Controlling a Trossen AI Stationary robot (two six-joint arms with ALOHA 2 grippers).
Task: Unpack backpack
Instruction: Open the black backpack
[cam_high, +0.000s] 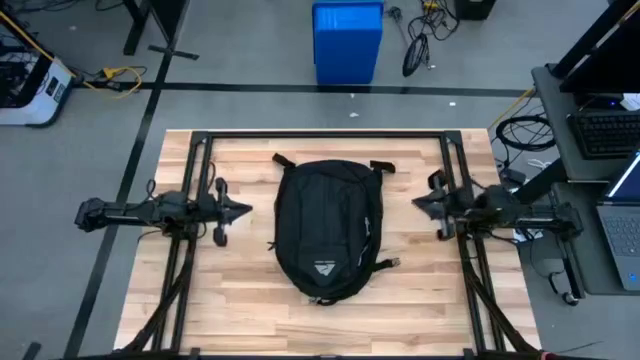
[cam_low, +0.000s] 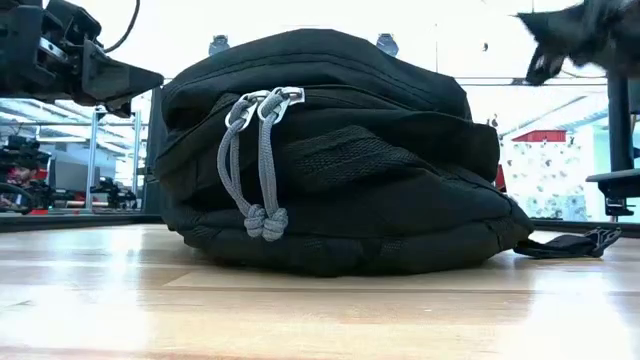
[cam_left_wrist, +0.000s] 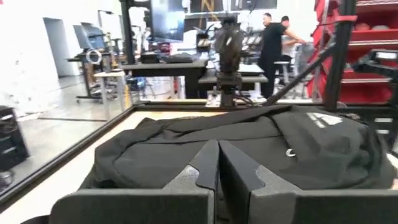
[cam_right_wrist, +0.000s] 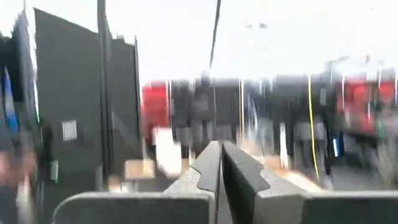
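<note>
black backpack (cam_high: 325, 225) with white triangular logo (cam_high: 325, 269) and grey zipper cords (cam_low: 262, 170), on pale striped wooden table (cam_high: 250, 290)

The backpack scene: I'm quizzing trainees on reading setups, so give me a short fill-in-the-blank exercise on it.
1. The backpack lies on the wooden table between the two ____.
2. Its two grey zipper pulls hang together, so the zipper is ____.
3. The left hand and right hand each have fingers pressed ____.
4. The logo patch on the backpack is ____ in colour.

Missing words: arms; closed; shut; white
</note>
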